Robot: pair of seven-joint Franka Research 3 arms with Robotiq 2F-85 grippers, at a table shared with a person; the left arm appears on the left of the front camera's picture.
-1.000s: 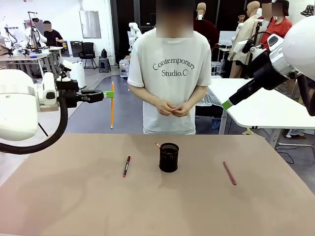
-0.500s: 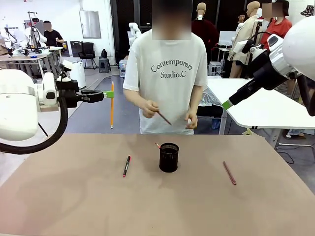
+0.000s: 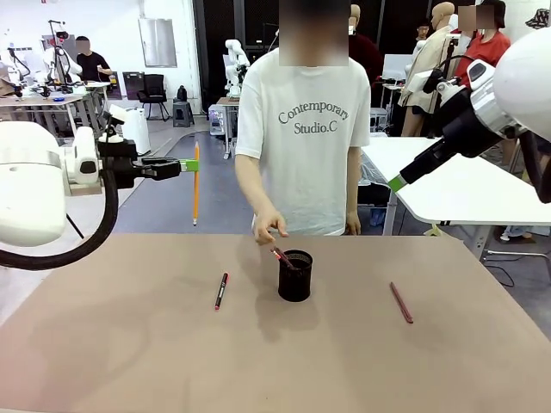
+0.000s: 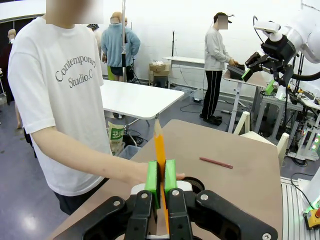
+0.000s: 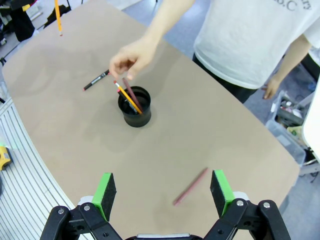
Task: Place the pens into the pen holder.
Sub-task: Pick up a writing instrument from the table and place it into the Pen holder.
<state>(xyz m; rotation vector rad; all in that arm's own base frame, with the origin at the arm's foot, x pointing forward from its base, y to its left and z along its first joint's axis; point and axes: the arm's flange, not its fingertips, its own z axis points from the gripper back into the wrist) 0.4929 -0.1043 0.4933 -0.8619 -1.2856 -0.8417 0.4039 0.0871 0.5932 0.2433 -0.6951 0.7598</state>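
Our right gripper (image 5: 163, 192) hangs spread wide above the table (image 3: 129, 361). Our left gripper (image 4: 161, 177) pinches the yellow-orange pencil (image 4: 159, 150) upright. A black pen (image 3: 221, 291) and a reddish-pink pen (image 3: 401, 303) lie to either side of the pen holder (image 3: 295, 275), where a person's hand (image 3: 269, 229) holds another pen tip-down. The person's shirt (image 3: 310, 163) reads "Contemporary Studio.C".

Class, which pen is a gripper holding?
The yellow-orange pencil, clamped upright in the left gripper; the black pen and reddish pen lie flat on the table.

The person's hand (image 3: 270, 229) is no longer clasped with the other at the waist: it now reaches down over the pen holder (image 3: 295, 275) and holds a reddish pen (image 3: 282, 256) with its tip inside. The person stands a little more to the right than before.
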